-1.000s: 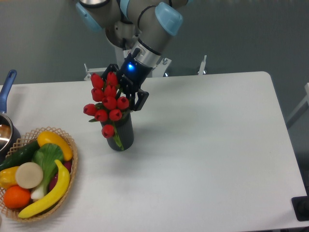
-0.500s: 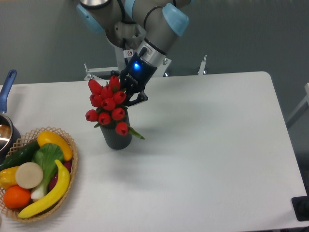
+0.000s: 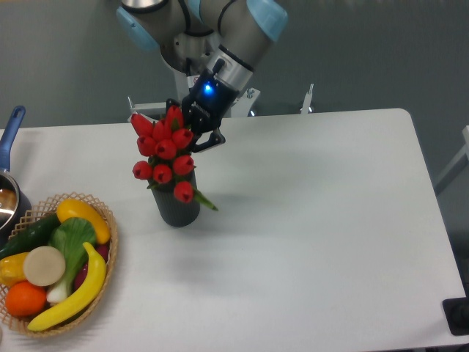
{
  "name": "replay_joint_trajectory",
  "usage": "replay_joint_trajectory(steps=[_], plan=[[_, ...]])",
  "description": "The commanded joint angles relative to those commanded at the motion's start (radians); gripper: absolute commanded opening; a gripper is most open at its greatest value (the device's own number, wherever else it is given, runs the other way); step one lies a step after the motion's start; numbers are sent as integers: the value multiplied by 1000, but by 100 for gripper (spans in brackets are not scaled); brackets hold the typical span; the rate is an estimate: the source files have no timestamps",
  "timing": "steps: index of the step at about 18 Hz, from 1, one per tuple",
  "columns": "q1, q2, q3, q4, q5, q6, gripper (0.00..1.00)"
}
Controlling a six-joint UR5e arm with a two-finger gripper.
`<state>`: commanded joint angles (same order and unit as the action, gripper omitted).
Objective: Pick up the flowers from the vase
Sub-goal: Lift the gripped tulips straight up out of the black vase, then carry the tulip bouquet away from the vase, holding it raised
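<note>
Pinching the flowers (image 3: pixel 165 152) near their top, my jaws sit at the bunch's 2 o'clock; stems remain inside the vase (image 3: pixel 176 206) on the counter (image 3: pixel 315 213), allowing vertical extraction.

Red flowers (image 3: pixel 164 152) stand bunched over dark vase (image 3: pixel 176 209).

Grey metal arm (image 3: pixel 192 29) with pale blue joint caps, silver wrist ring, black gripper (image 3: pixel 196 126), glowing blue light
</note>
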<state>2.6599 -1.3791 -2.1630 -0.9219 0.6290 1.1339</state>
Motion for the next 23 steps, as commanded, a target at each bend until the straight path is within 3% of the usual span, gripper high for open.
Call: replay_joint_trajectory(steps=[10, 23], plan=[[2, 31, 132, -8, -49, -206, 0], [95, 163, 183, -28, -42, -327, 0]])
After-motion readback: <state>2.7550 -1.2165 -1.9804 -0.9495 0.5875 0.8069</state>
